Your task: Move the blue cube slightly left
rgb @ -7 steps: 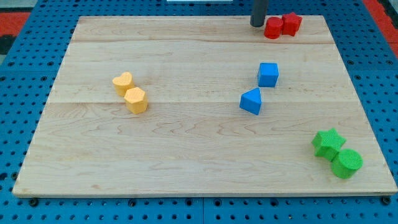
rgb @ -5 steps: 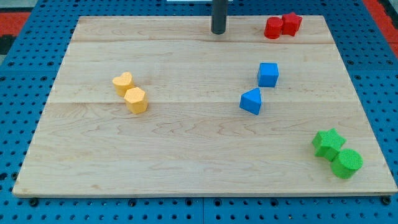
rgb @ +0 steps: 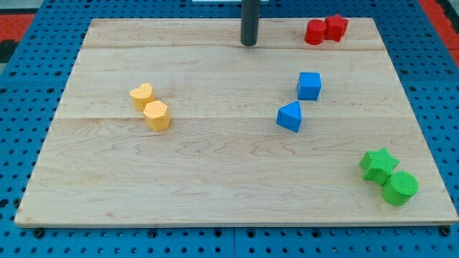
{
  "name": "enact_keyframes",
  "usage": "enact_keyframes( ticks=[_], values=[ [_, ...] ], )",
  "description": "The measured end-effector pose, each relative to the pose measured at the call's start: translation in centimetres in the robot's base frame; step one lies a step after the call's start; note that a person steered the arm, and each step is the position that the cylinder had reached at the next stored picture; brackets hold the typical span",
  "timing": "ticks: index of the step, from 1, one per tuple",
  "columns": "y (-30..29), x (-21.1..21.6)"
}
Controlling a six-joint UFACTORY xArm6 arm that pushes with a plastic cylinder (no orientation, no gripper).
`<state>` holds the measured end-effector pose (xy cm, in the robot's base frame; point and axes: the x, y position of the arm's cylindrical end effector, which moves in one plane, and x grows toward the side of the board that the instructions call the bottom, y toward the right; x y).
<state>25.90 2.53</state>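
Note:
The blue cube [rgb: 309, 86] sits right of the board's middle, in the upper half. A blue triangular block [rgb: 290, 116] lies just below and left of it, apart from it. My tip [rgb: 248, 43] is near the view's top, up and to the left of the blue cube, well apart from every block.
A red cylinder [rgb: 314, 32] and a red star [rgb: 335, 26] touch at the top right. A yellow heart [rgb: 141, 94] and a yellow hexagon [rgb: 156, 115] touch at the left. A green star [rgb: 378, 164] and a green cylinder [rgb: 399, 188] touch at the bottom right. The wooden board [rgb: 215, 186] rests on a blue pegboard.
My tip has moved left from beside the red cylinder to the top middle, then slightly down. No block has moved.

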Motion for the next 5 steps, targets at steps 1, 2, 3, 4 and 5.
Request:
enact_keyframes(
  ticks=[1,2,3,4,5],
  values=[
    [1.2,0.0],
    [3.6,0.6],
    [3.6,1.0],
    [3.6,1.0],
    [6.1,2.1]
  ],
)
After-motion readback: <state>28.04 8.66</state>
